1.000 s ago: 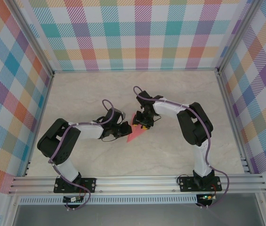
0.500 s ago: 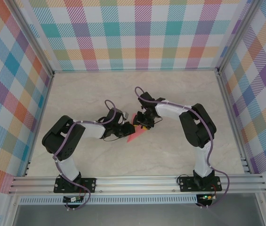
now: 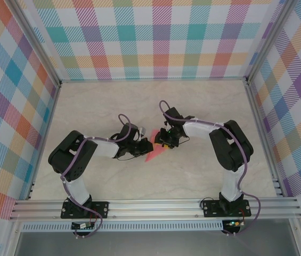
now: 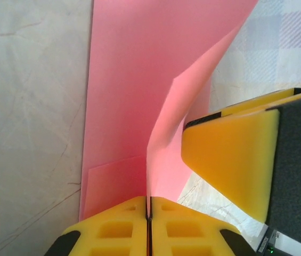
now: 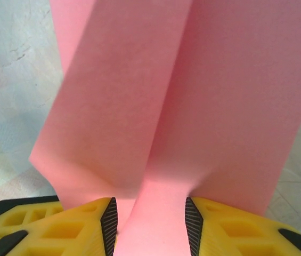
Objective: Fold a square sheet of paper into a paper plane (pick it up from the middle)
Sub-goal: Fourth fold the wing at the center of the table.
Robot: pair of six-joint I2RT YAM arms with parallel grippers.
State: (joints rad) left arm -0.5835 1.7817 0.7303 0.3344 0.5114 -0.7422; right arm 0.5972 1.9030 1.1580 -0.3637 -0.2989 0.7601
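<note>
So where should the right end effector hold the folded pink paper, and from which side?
Probably pinch the pink paper at its centre crease, the narrow part between the right end effector's open jaws; come along the crease from this end, since both panels slope away.

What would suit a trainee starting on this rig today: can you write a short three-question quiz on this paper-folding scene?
1. True or false: the left gripper is shut on the thin salmon-pink sheet of paper.
2. In the top view, where does the paper lie? A: mid-way across the cream marbled table, between the two grippers. B: against the far checked wall. C: on the metal rail by the arm bases.
3. Fill in: in the right wrist view, the paper runs ___ the right gripper's two yellow foam fingers.

Key: 1 true; 2 A; 3 between.
</note>
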